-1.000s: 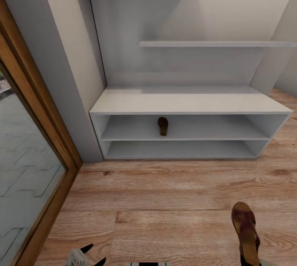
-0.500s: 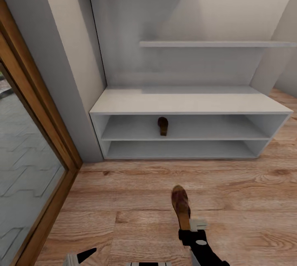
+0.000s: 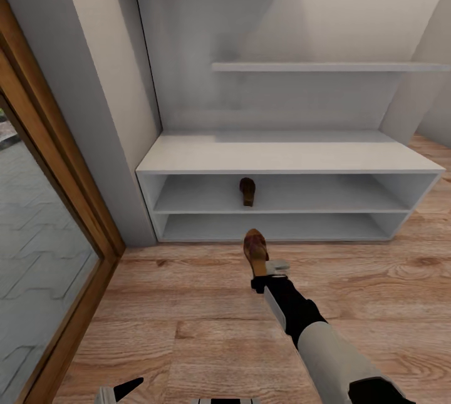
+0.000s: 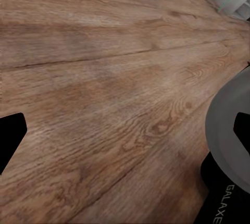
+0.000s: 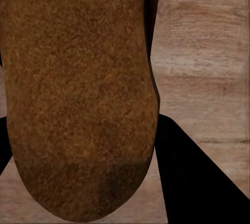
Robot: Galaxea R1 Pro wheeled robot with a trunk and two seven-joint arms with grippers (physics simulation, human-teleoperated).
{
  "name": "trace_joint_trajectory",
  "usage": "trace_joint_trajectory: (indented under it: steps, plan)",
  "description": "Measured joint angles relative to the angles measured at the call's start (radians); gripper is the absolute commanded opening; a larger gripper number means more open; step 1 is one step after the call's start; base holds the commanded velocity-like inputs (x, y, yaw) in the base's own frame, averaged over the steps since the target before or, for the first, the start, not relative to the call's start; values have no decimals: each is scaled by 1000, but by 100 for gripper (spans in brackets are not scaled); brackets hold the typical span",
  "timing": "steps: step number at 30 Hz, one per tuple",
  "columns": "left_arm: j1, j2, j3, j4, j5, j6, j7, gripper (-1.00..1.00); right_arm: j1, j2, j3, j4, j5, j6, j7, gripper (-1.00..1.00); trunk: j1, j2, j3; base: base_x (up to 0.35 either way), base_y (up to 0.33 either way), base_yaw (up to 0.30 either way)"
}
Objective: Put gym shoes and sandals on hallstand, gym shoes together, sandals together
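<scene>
Taking the hallstand (image 3: 288,156) as your landmark and reading from its left: the left end effector (image 3: 128,388) sits low at the frame edge, well in front of the hallstand's left end and above the corridor floor (image 3: 188,304); in its wrist view two dark fingertips (image 4: 10,138) stand far apart with only wood planks between them, so it is wide open and holds nothing. Moving right, one sandal (image 3: 247,191) already lies on the hallstand's upper open tier, near the middle, toe pointing inward. Just in front of the hallstand's base, roughly in line with that sandal, your right end effector (image 3: 260,272) is closed around the heel end of the second sandal (image 3: 255,248), which points toward the rack and hangs clear of the floor; the right wrist view shows its brown sole (image 5: 78,94) between the dark fingers. The risks from here, as I judge them: the sandal rides lower than the tier where its mate lies, so pushing straight in would land it on the bottom tier or catch its toe on the shelf edge. A heel-only grip could let it pivot or slip. Releasing early drops it to the floor, and entering too close could knock the placed sandal.
</scene>
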Motion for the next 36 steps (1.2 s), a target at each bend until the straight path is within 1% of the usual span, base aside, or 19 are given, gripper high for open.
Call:
trace_joint_trajectory:
  steps: [2,8,20,24,32,36]
  plan:
    - [0,1,0,0,0,0,0,100,-29,0,0,-3,-4,44,0,-100,0,0,0,0,0,0]
    - [1,2,0,0,0,0,0,100,-45,0,0,-34,-29,71,3,-100,0,0,0,0,0,0]
    - [0,2,0,0,0,2,0,100,-47,0,0,-33,-35,75,4,-100,0,0,0,2,0,0]
    - [0,2,0,0,0,3,0,100,-47,0,-3,-36,-34,74,4,-100,0,0,0,109,0,20]
    - [0,2,0,0,0,5,2,100,-47,0,-4,-35,-34,75,3,-100,0,0,-6,279,0,178]
    - [0,2,0,0,0,4,2,100,-47,0,-3,-35,-34,76,3,-100,0,0,-10,84,0,203]
